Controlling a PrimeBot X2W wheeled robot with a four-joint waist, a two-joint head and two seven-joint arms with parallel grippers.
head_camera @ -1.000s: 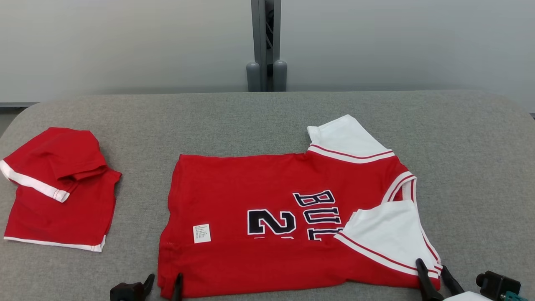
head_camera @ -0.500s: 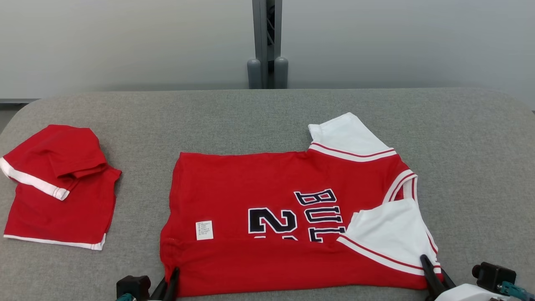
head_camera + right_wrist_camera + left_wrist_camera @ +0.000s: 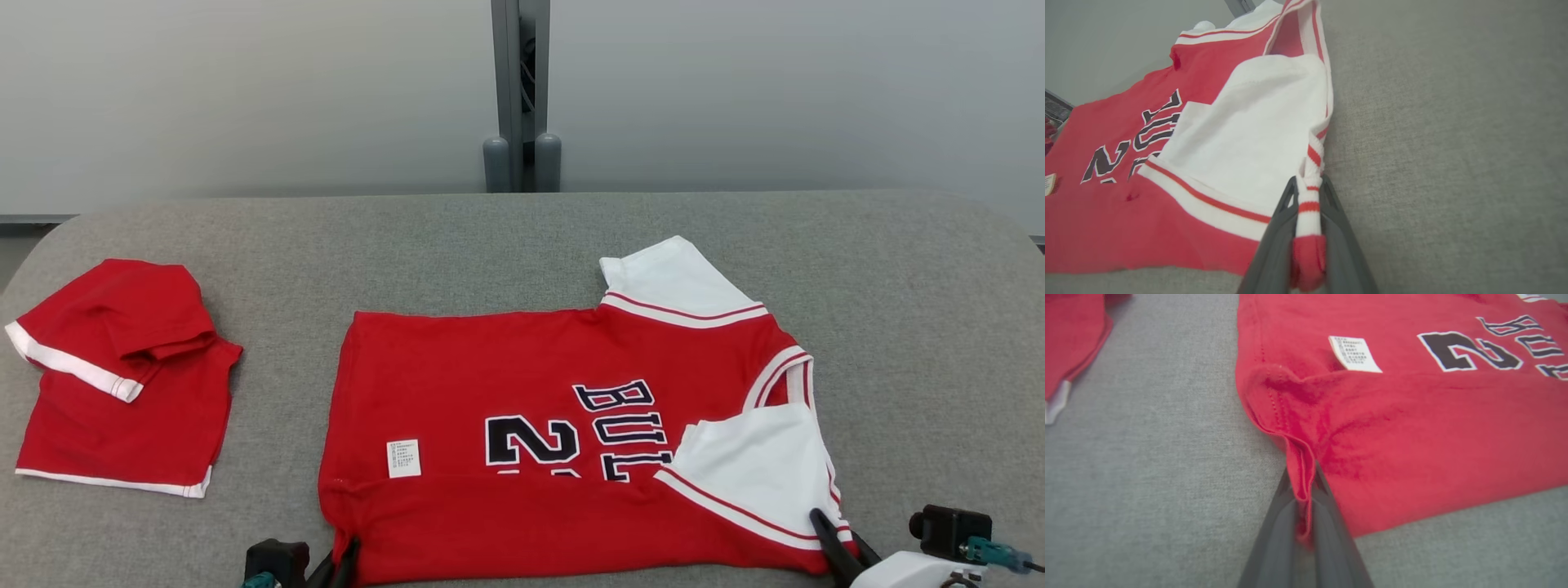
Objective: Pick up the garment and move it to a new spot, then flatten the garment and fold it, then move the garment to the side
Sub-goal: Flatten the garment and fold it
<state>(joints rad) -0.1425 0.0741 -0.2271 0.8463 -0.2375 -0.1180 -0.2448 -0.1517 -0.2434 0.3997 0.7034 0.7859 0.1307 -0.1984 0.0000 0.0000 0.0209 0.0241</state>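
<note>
My left gripper [image 3: 343, 563] is clamped on the jersey's [image 3: 539, 367] near hem corner; my right gripper [image 3: 837, 535] pinches its near shoulder corner; the jersey lies flat mid-table [image 3: 490, 245], near edge folded over once; I judge more folds and the move aside remain; shorts [image 3: 122, 392] lie left; no container here.

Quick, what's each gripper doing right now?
Left gripper: closed on the near hem corner of the jersey.
Right gripper: closed on the jersey's striped shoulder edge.
</note>
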